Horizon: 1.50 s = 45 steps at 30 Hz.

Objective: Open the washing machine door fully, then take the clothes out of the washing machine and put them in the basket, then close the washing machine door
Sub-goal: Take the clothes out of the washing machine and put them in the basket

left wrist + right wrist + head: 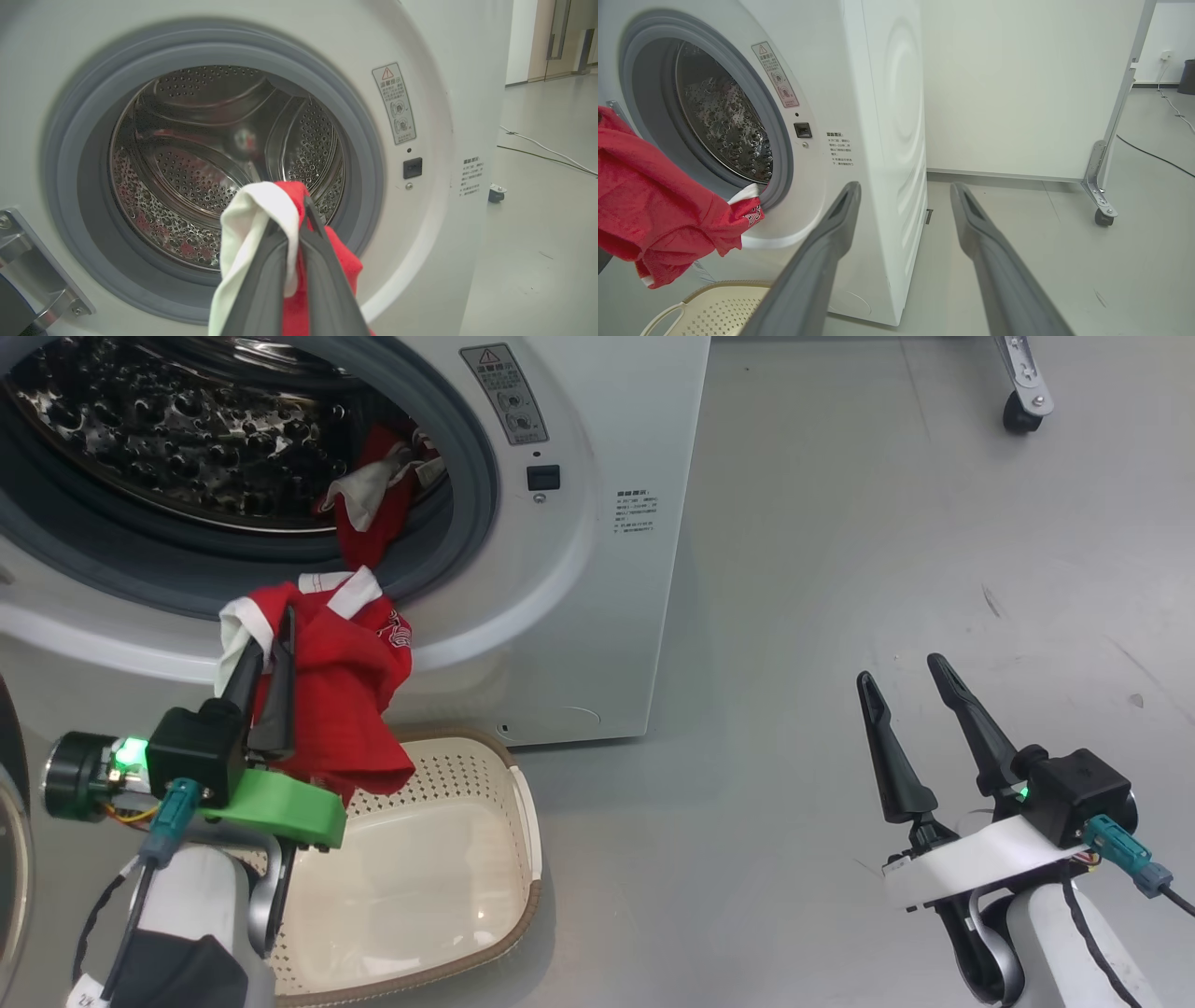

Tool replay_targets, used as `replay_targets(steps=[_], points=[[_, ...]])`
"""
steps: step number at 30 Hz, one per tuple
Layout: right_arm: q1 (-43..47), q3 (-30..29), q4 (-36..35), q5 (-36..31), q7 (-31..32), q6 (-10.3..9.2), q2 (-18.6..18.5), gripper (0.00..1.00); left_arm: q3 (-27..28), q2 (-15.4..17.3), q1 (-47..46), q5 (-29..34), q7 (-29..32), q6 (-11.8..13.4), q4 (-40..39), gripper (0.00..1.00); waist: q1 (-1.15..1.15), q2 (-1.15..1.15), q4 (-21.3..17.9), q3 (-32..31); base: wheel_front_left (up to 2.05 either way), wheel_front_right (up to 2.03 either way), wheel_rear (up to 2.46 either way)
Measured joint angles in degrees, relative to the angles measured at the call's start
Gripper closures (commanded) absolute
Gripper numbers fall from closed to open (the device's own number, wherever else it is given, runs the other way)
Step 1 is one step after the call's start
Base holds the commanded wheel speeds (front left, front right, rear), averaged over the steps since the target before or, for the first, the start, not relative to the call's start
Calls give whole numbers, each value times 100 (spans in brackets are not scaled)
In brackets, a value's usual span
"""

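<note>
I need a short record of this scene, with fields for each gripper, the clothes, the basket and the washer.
left gripper: shut on a red garment with white trim, held above the basket
right gripper: open, empty, over the floor
clothes left inside: red-and-white fabric at the mouth of the drum, hanging over the grey gasket
basket: on the floor before the machine, nothing inside yet
washing machine: opening uncovered

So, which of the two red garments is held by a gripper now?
The lower garment, pinched in the shut left gripper above the basket. The other red garment lies at the mouth of the drum, untouched.
</note>
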Motion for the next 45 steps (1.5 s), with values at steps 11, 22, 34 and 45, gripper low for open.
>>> replay_targets(steps=[11,22,34,45], points=[[-43,100,-42,0,0,0,2,0,-186,0,218,-30,250,-4,526,100,0,0,-129,262,0,0,0],[-190,166,-93,7,0,0,5,0,-221,0,211,48,498,92,1042,100,0,0,-354,625,0,0,0],[-424,185,-168,18,0,0,4,0,-207,14,-101,112,702,212,1635,100,0,0,-628,1152,0,0,0],[-558,156,-208,52,0,0,-8,0,-37,52,-451,100,800,337,2288,100,0,0,-838,1580,0,0,0]])
